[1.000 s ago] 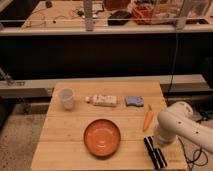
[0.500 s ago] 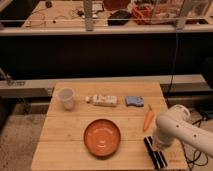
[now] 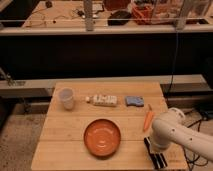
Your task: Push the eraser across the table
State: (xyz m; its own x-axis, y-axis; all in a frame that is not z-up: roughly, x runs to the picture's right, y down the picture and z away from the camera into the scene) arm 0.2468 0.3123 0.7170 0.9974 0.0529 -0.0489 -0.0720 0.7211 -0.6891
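Gripper (image 3: 158, 160): closed, near-right edge of pale slatted wooden table (image 3: 75, 125).
Just beyond: slim orange carrot (image 3: 148, 120).
Left: bare slats, then round orange plate (image 3: 102, 137).

The pale slatted tabletop (image 3: 65, 150) carries six things. The end effector (image 3: 158, 159), fingers closed, sits low over its near right corner, at the black eraser (image 3: 148, 144) lying there; contact between them cannot be made out. Just beyond the end effector lies the carrot (image 3: 148, 120), and farther beyond, the blue-grey pad (image 3: 134, 101). Left of the end effector rests the orange plate (image 3: 102, 137). Well beyond and left lie the white bottle (image 3: 102, 100) and the upright white cup (image 3: 66, 98).
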